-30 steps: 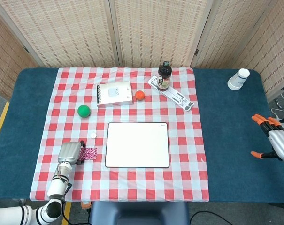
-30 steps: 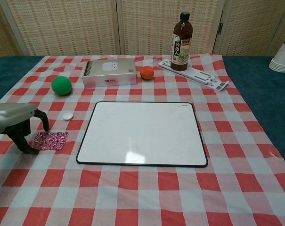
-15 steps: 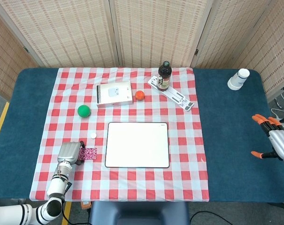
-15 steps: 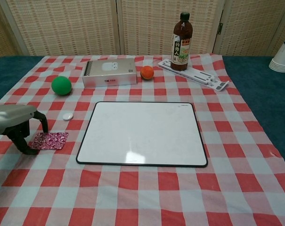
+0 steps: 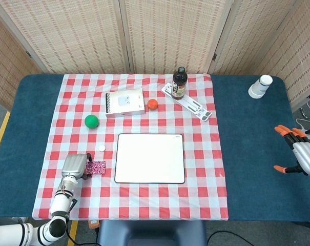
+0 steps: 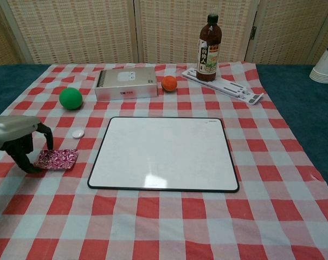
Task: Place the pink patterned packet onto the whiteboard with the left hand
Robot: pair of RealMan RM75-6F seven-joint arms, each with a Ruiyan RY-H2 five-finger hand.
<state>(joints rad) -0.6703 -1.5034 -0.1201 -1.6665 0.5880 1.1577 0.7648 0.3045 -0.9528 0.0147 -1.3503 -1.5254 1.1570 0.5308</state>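
Note:
The pink patterned packet [image 5: 97, 167] [image 6: 57, 159] lies on the checked cloth just left of the whiteboard [image 5: 150, 158] [image 6: 164, 153]. Its left end is tipped up off the cloth. My left hand [image 5: 75, 166] [image 6: 16, 140] pinches that left end, with fingers at its far edge and the thumb at its near edge. The whiteboard is bare and lies flat at the cloth's middle. My right hand [image 5: 297, 152] hovers at the table's far right edge with its fingers spread and nothing in it. The chest view does not show it.
A small white cap [image 5: 101, 148] [image 6: 77, 133] and a green ball [image 5: 91, 121] [image 6: 70, 98] lie behind the packet. Farther back are a white box [image 5: 125, 102], an orange ball [image 5: 152, 104], a dark bottle [image 5: 179, 83] and a white stand [image 5: 193, 105]. Stacked cups [image 5: 260, 86] stand at the back right.
My left hand has closed on the packet's left end, and that end has risen slightly off the cloth. The right hand has not moved.

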